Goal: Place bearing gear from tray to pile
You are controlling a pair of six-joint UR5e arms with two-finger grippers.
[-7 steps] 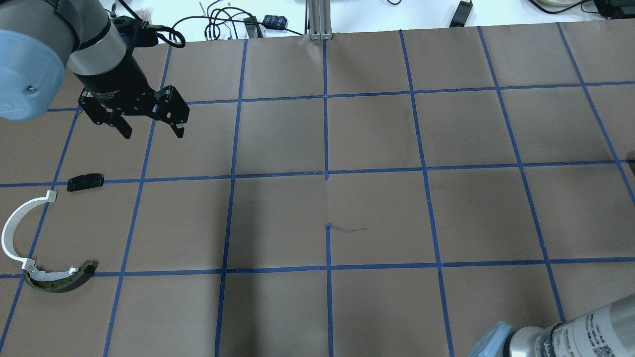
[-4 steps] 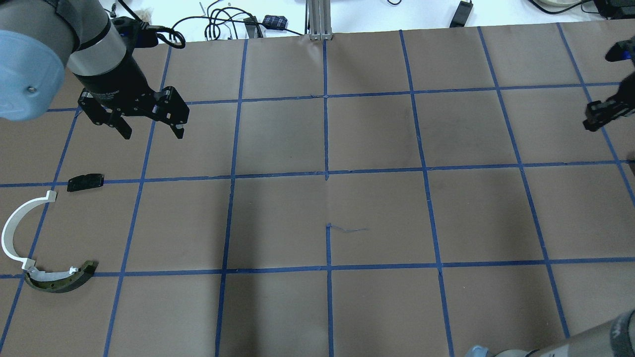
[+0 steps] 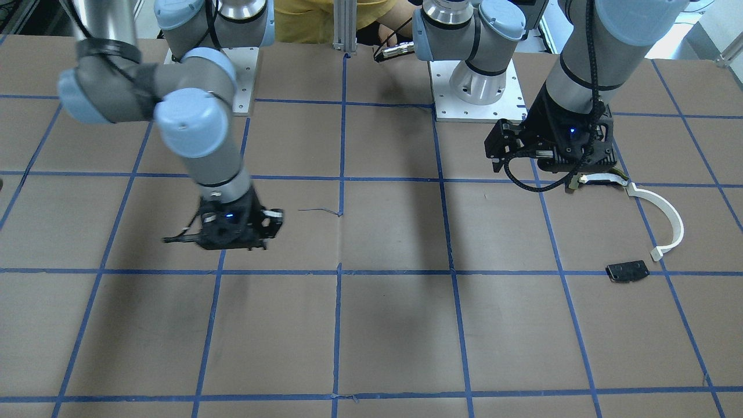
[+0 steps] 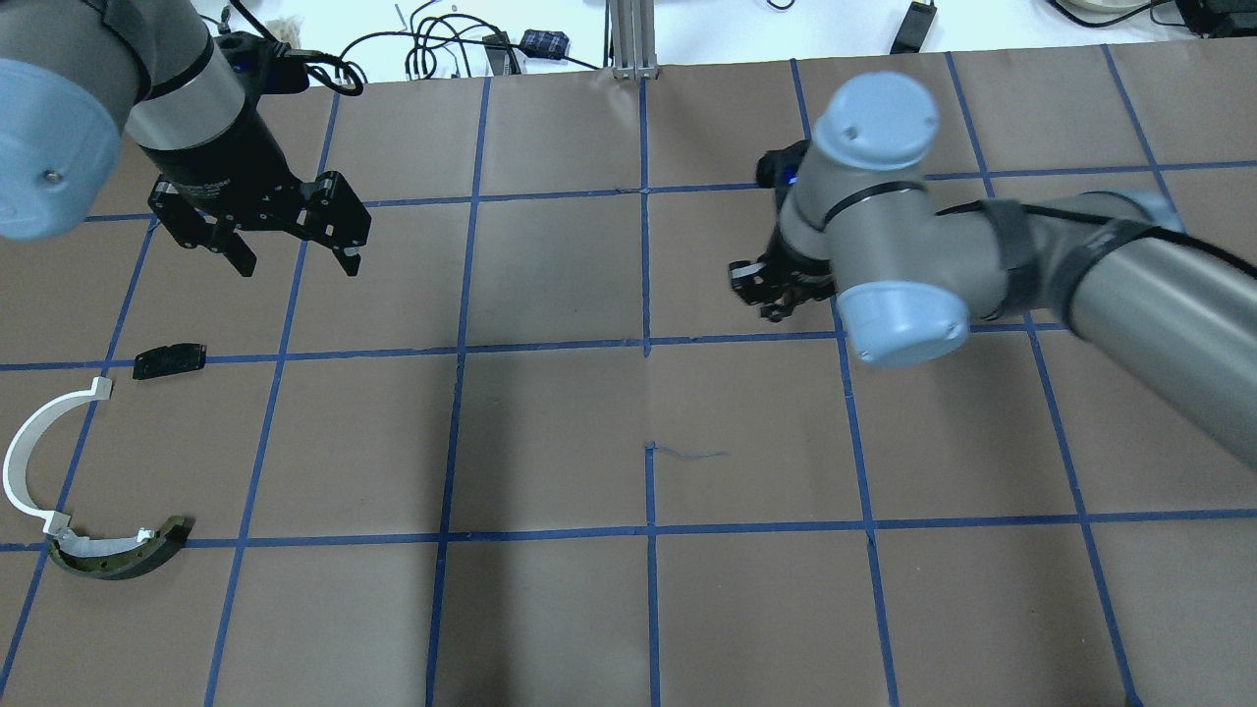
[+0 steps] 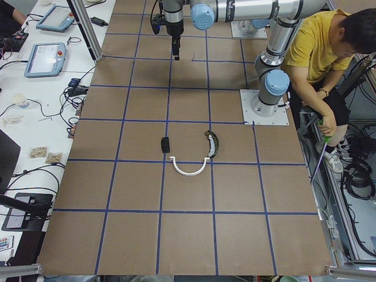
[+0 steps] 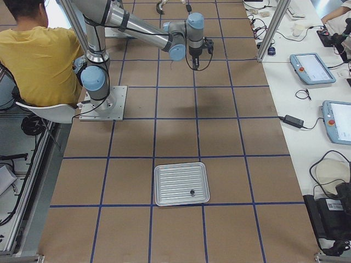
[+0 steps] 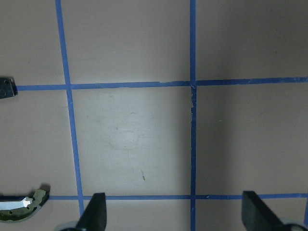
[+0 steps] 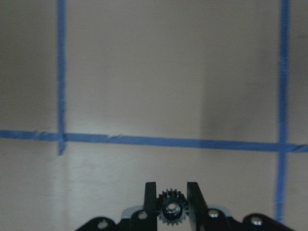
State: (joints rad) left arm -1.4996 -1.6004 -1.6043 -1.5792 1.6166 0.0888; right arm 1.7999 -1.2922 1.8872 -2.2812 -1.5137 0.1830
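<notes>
My right gripper (image 8: pixel 172 211) is shut on a small black toothed bearing gear (image 8: pixel 172 208) and holds it above the table's middle; it also shows in the overhead view (image 4: pixel 774 302). The pile lies at the robot's far left: a white curved arc strip (image 4: pixel 34 462), a dark olive curved piece (image 4: pixel 123 557) and a flat black plate (image 4: pixel 169 360). My left gripper (image 4: pixel 295 263) is open and empty, hovering beyond the pile; its fingers (image 7: pixel 95 214) stand wide apart over bare table. The silver tray (image 6: pixel 181 183) lies far off at the right end.
A small dark part (image 6: pixel 192 192) sits in the tray. Blue tape lines grid the brown table (image 4: pixel 550 432). A person in yellow (image 5: pixel 320 53) sits behind the robot bases. Cables and pendants lie beyond the table's far edge.
My right arm has swung in from the right edge to the table's middle, carrying the gear leftwards. My left gripper has barely shifted and stays open.
</notes>
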